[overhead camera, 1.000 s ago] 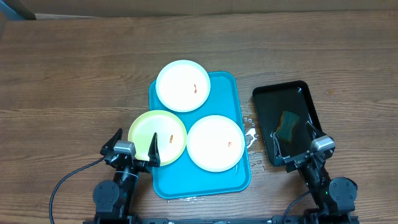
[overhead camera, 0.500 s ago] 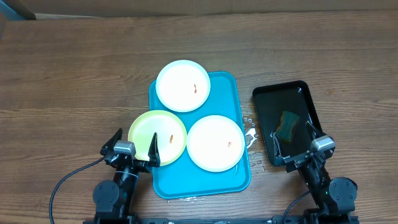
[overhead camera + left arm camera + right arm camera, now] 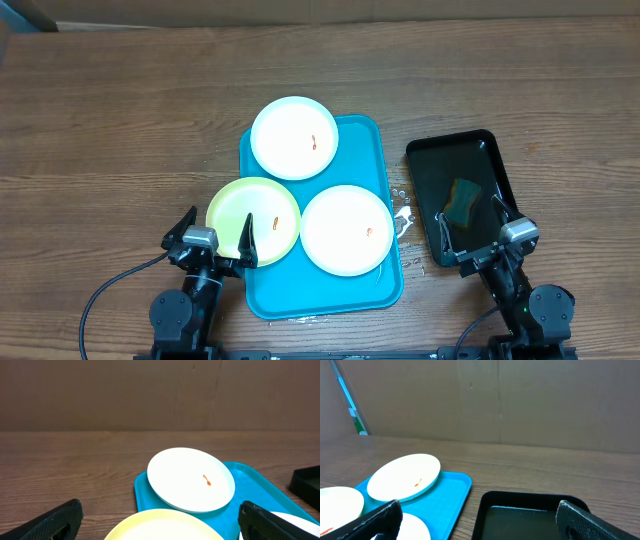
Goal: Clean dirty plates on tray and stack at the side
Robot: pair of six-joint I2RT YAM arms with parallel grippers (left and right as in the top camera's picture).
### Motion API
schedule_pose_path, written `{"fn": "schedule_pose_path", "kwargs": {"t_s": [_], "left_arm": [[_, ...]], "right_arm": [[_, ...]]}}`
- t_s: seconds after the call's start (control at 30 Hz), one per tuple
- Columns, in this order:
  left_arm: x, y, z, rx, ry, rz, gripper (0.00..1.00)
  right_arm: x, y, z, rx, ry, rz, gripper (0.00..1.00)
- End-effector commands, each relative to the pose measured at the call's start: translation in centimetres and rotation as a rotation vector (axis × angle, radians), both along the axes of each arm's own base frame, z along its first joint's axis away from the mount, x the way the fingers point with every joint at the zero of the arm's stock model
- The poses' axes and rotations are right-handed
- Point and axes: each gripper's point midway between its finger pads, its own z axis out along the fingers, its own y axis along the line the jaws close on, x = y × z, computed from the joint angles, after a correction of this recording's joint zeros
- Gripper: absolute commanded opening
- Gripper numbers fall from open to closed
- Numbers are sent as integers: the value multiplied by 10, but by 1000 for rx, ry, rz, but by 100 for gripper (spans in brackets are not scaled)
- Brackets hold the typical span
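- My left gripper (image 3: 219, 218) and right gripper (image 3: 468, 210) both stand wide open, holding nothing.
- The plates (image 3: 346, 229) lie smeared on the tray (image 3: 365, 135).
- I judge my right jaws should first take the sponge (image 3: 463, 199) squarely from the black tray (image 3: 440, 160).
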Motion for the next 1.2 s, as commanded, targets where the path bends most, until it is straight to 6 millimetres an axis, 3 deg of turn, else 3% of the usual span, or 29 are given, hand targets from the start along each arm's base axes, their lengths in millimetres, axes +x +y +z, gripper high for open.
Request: {"fn": "schedule_pose_path", "kwargs": {"t_s": [0.0,0.7,0.77,0.87,1.0,1.17], "left_arm": [[0,0,0,14,-7,-4,100],[0,-1,4,13,-24,-7,100],[-4,-16,2,-23,-9,-93,100],[-14,-44,7,-244,39,-257,100],[-25,-63,32,-277,-13,-393,100],[-43,-63,108,-226,-179,-412,100]], "right_arm": [[0,1,-2,-3,-4,1,100],[0,1,-2,-3,-4,1,100],[0,2,3,3,-21,11,100],[-12,26,0,102,36,166,100],[-22,40,14,215,65,267,100],[-41,41,80,230,-31,291,100]]}}
